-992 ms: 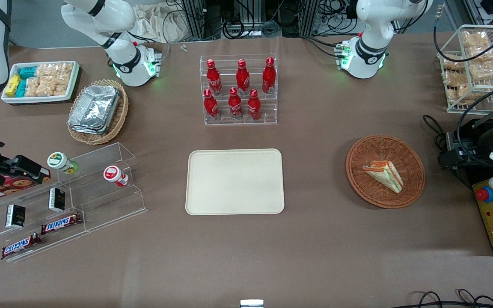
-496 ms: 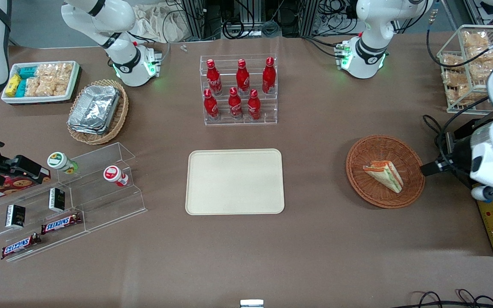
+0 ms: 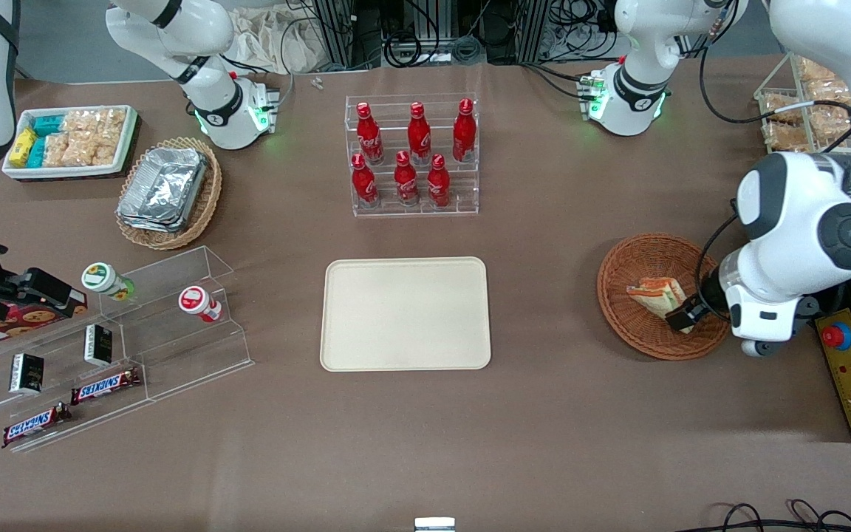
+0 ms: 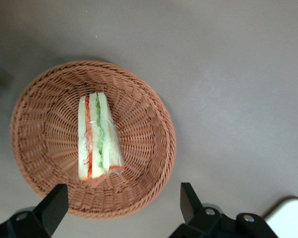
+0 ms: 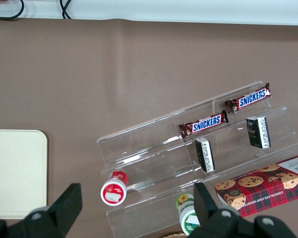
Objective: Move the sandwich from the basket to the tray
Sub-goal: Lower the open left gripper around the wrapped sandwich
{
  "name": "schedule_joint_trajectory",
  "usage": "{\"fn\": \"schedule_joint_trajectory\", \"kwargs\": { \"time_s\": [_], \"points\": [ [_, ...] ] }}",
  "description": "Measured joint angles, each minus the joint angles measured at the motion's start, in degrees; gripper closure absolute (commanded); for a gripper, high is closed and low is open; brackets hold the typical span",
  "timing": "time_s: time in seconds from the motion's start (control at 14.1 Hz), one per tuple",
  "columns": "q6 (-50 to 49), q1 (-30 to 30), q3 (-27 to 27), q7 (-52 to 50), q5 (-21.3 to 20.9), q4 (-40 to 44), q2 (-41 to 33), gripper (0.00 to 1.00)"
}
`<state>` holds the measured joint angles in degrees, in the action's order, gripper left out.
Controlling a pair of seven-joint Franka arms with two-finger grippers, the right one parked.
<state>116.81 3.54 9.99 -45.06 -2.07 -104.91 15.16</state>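
Wicker basket [image 4: 139,119] holds sandwich [image 4: 97,136] on edge, long axis between spread gripper [image 4: 121,206] fingers, above.

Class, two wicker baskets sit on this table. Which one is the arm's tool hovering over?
The round reddish-brown basket holding the sandwich; the open tool hangs above it. The tan oval basket holds foil containers.

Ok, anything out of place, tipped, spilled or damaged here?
No, the two small jars stand upright on the clear stepped stand toward the parked arm's end. The sandwich rests intact in the basket, the tray is bare, and the gripper hovers above the basket, jaws open.
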Motion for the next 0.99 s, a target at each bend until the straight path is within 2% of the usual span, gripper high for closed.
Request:
{"fn": "schedule_joint_trajectory", "kwargs": {
  "time_s": [0.43, 0.64, 0.99],
  "points": [
    [9.3, 0.5, -0.4, -1.8, -1.6, -12.3, -2.5, 0.00],
    [14.3, 0.5, -0.5, -3.5, -3.5, -15.8, -2.8, 0.00],
    [18.4, 0.5, -1.2, -5.2, -3.5, -18.6, -2.0, 0.00]
  ]
}}
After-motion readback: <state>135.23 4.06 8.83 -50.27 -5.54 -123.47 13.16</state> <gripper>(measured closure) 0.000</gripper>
